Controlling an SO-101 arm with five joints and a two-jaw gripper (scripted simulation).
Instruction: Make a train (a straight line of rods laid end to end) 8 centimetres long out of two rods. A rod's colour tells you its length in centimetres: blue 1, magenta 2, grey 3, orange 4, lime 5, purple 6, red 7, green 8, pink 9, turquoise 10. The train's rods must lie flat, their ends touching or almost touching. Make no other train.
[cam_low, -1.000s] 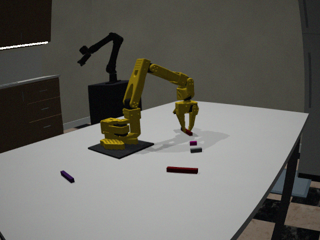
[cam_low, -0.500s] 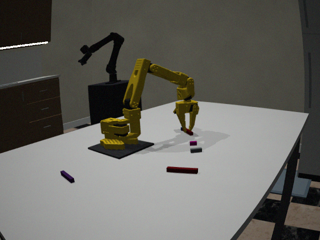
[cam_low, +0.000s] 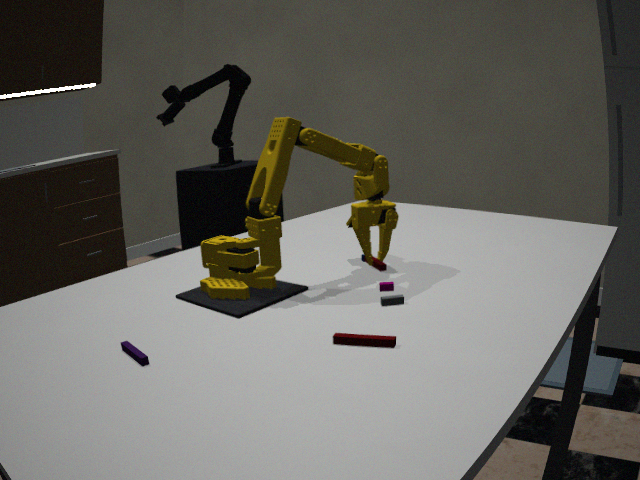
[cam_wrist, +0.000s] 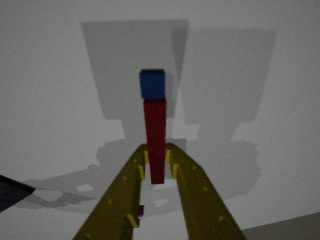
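Gripper [cam_wrist: 158, 167] pinches red rod [cam_wrist: 155, 135], its 12 o'clock end butting blue rod [cam_wrist: 152, 84] — 7+1=8.

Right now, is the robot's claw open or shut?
Shut on the red rod: both fingers of the gripper press its sides.

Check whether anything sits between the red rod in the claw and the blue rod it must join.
Nothing visible does. The claw is shut on the red rod, whose far end already meets the blue rod in line.
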